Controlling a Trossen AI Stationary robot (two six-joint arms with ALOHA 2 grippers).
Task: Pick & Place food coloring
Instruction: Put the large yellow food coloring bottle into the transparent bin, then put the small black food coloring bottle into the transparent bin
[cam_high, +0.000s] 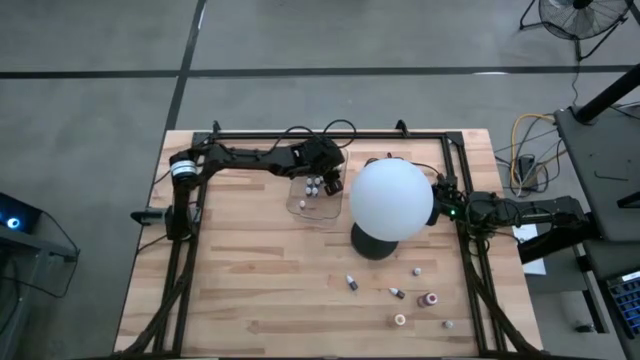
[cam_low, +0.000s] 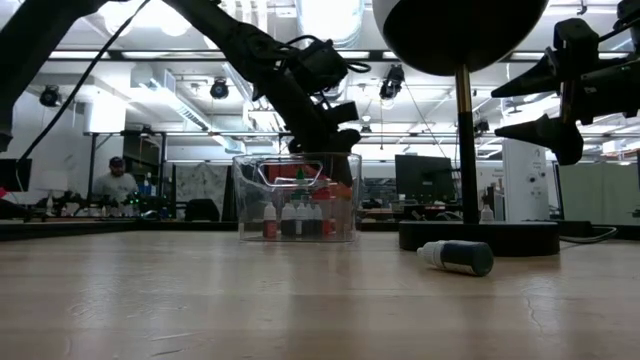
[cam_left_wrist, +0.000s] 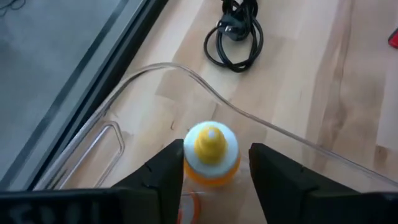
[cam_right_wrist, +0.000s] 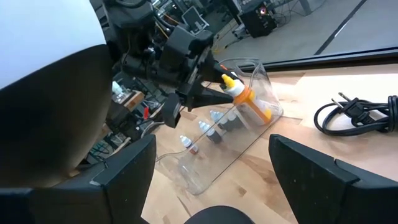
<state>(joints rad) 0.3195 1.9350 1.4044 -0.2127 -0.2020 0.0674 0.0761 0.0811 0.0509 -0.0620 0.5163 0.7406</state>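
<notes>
From above, the left gripper hangs over the clear plastic tray near the table's far edge, where a few small bottles already stand; about half a dozen loose little bottles and vials lie scattered on the near right of the wood, so by my reckoning the job is well short of done. The big white globe on a black base stands between tray and loose pieces, an obstacle for either arm. At table height, the tray holds a row of upright bottles, and one dark bottle with a white cap lies on its side beside the globe's base. Past the left wrist, the fingers flank a yellow-capped orange bottle inside the tray, just grazing it, the grip slackening rather than firm. From the right wrist, the right gripper waits spread wide near the globe, facing the tray; the orange bottle sits close to the tray wall, leaving little side room.
</notes>
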